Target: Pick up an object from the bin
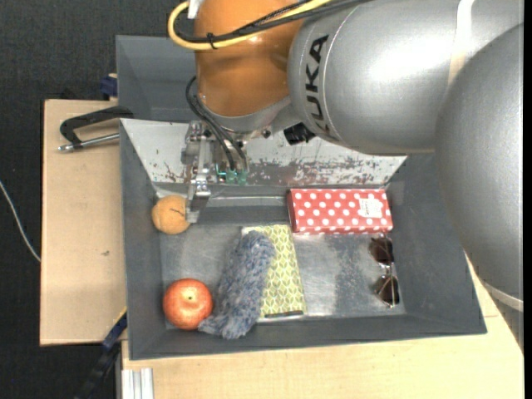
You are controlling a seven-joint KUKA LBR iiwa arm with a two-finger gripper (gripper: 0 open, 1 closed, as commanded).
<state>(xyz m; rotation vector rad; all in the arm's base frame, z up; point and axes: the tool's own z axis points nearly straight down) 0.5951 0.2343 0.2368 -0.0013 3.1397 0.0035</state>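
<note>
My gripper hangs at the back left of the bin, under the orange wrist cover. Its lower tip is right beside a small orange fruit that lies against the left wall; I cannot tell whether they touch. Nothing shows as held. A blue-grey fuzzy cloth lies slantwise in front of the gripper, partly over a yellow-green patterned flat pack. A red apple sits in the front left corner.
A red box with white dots lies at the back right. Sunglasses rest by the right wall. The big silver arm reaches in from the upper right and hides the back of the bin.
</note>
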